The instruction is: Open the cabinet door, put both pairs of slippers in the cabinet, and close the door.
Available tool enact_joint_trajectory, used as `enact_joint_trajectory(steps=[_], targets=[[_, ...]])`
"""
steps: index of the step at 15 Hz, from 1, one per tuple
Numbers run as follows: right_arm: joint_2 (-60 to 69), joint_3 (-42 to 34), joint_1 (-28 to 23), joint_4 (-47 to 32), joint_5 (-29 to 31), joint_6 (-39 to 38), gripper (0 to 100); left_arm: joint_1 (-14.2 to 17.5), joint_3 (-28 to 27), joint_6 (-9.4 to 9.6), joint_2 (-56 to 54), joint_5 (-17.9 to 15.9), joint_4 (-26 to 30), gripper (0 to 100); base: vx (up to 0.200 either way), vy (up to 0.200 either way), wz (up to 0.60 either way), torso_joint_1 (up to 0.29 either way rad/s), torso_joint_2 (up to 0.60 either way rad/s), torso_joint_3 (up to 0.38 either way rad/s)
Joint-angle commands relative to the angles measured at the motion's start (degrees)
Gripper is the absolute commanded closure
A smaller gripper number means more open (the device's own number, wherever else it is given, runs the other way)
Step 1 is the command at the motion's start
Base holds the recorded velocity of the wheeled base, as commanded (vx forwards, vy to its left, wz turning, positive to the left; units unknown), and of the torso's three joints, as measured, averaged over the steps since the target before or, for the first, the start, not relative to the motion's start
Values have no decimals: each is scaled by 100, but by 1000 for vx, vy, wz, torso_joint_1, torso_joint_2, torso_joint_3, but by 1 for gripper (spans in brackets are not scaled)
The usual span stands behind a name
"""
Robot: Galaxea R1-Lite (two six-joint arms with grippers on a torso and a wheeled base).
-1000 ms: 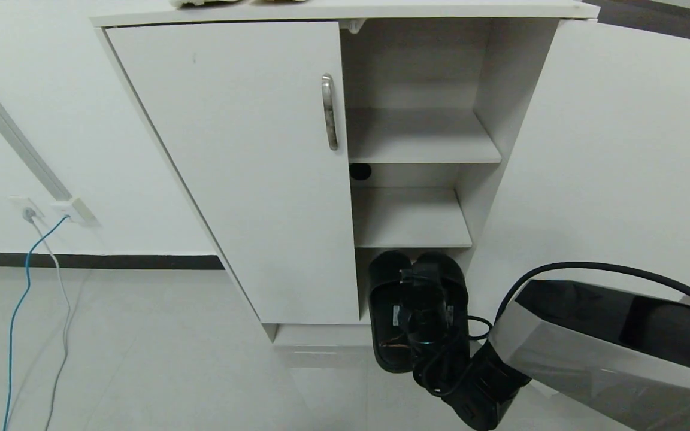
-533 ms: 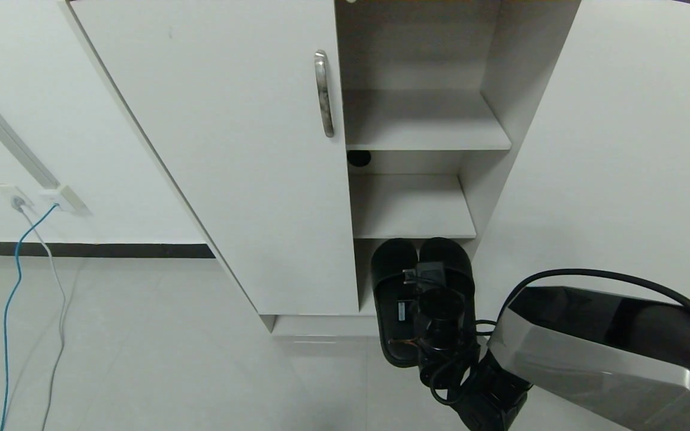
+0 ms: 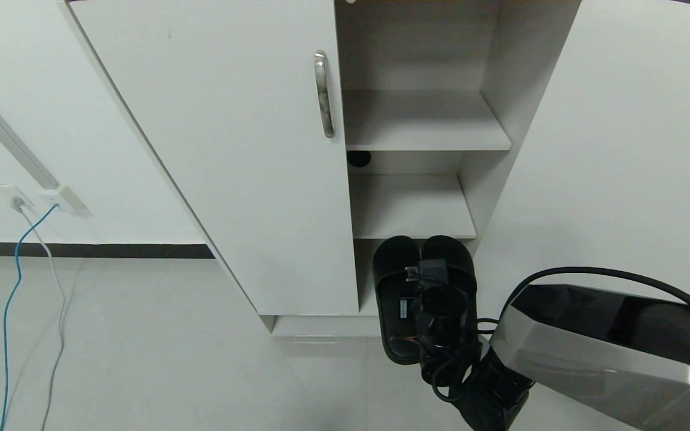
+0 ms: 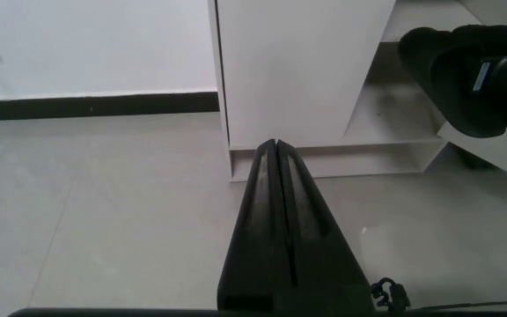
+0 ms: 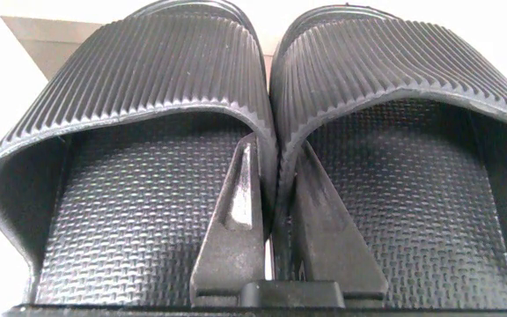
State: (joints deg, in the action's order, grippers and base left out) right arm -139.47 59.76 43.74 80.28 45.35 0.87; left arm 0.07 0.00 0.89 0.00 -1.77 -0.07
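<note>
Two ribbed-strap black slippers (image 5: 161,101) clamped between right jaws.

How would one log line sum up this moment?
right gripper: shut on black slippers, toes at cabinet bottom | right door: open | left gripper: shut

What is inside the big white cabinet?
Two bare white shelves, and at the bottom the toes of a pair of black ribbed rubber slippers, which the right gripper pinches together. The shut white door hides the other half.
</note>
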Motion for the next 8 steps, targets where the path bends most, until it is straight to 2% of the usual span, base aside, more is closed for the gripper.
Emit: enact_joint_trajectory(steps=[1,5,8], targets=[[61,10,-15,6,0,1,100,1,0,-1,9,1,-1,100,200,0,0,-12,2,2],[61,18,-23,-3,0,1,100,1,0,-10,9,1,-1,100,200,0,0,7,1,2],[61,36,-67,-3,-9,1,100,1,0,-19,9,10,-1,100,0,0,0,0,0,0]])
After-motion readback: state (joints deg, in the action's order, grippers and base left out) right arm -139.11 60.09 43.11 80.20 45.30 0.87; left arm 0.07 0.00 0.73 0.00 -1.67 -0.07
